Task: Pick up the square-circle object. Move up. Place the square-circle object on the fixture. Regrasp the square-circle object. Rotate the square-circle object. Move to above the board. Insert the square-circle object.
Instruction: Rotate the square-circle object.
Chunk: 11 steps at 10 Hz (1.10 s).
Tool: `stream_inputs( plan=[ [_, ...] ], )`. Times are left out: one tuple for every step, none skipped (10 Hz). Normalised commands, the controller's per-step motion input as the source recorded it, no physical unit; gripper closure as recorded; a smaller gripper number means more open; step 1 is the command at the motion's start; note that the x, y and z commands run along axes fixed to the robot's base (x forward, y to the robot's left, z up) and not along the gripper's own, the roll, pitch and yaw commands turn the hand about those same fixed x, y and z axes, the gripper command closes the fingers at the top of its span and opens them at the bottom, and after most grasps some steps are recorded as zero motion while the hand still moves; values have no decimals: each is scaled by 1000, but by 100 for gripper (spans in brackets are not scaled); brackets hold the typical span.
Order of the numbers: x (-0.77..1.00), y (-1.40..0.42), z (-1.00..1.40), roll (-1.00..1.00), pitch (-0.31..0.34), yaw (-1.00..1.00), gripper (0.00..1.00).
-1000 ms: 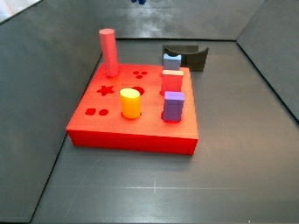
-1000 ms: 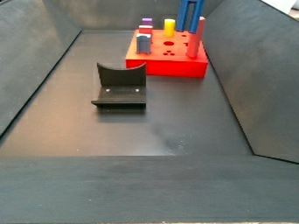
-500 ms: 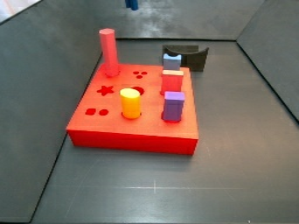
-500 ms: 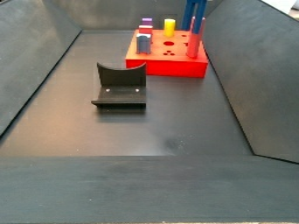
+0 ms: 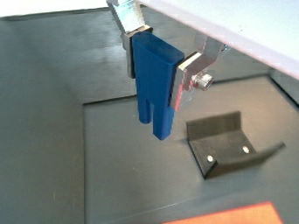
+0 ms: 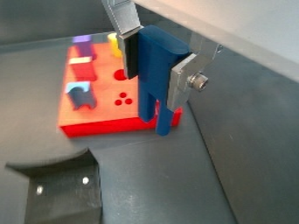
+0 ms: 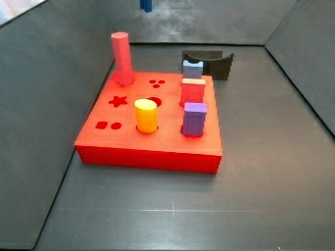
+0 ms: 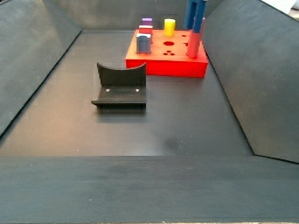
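Gripper (image 5: 162, 63): jaws clenched on the square-circle object (image 5: 155, 83), a slim dark blue peg seized at its upper part between the flat silver fingers (image 5: 191, 68), the lower length hanging free below them; seen so in both wrist views, again at (image 6: 156, 74). Square-circle object: held in the air, clear of all surfaces; in a side view only its lower tip shows at the upper edge of the picture (image 7: 145, 5), above the far end of the board; in a side view it appears as a blue upright strip (image 8: 197, 15) over the board's far part. Fixture (image 5: 230, 144): dark open-fronted bracket on a base plate, standing on the grey floor, apart from the peg; also at (image 8: 119, 86) in a side view, near the board but not touching it. Board (image 7: 151, 132): flat red block with star, circle and square cut-outs. Standing pieces on the board: tall red cylinder (image 7: 120, 58), yellow cylinder (image 7: 147, 115), purple square block (image 7: 194, 119), light-blue-topped peg (image 7: 194, 67). Floor (image 8: 163, 131): dark grey, walled on its sides.
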Motion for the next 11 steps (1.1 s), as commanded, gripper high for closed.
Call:
stream_inputs(
  plan=[
    [16,13,9,-23,21,-1000,100],
    [15,13,7,-25,23,-1000,100],
    [14,13,5,-26,24,-1000,100],
    [14,13,4,-28,26,-1000,100],
    [13,13,4,-29,27,-1000,100],
    [13,13,3,-31,29,-1000,100],
    [13,13,3,-33,31,-1000,100],
    [13,13,3,-36,34,-1000,100],
    [13,13,2,-38,37,-1000,100],
    [13,13,2,-41,39,-1000,100],
    [13,13,2,-45,43,-1000,100]
  ],
)
